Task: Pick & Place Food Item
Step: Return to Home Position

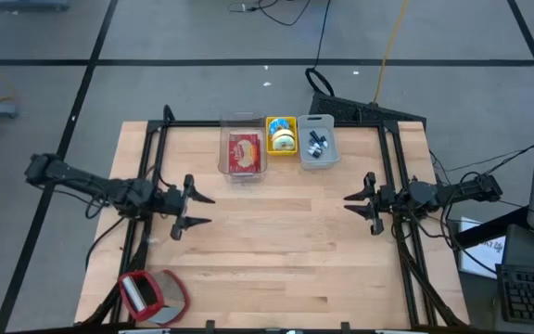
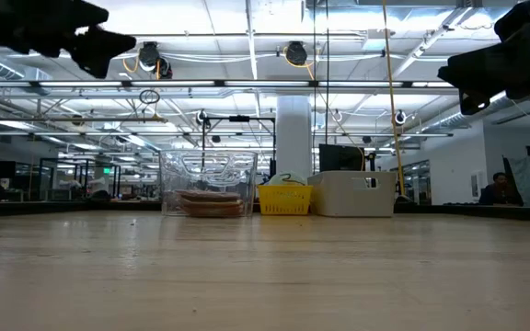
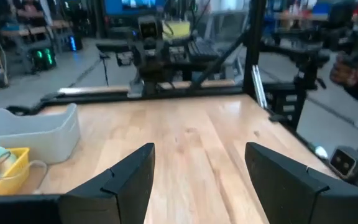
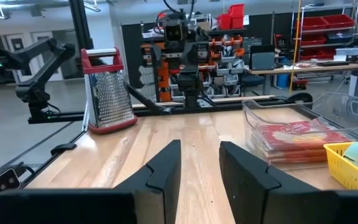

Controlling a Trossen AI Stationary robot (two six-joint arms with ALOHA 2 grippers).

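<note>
Left hand, right hand agape over planked wooden table; boxy grey bin, perhaps plastic.

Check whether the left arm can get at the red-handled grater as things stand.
Probably yes. The grater stands alone at the table corner on the left arm's side, bare wood between it and the open left tool. Nothing blocks the way, though the arm must fold back.

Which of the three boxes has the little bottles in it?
The grey bin, at the row's right end in the high view, holds the bottles. The yellow basket is in the middle; the clear bin holds a red packet.
</note>
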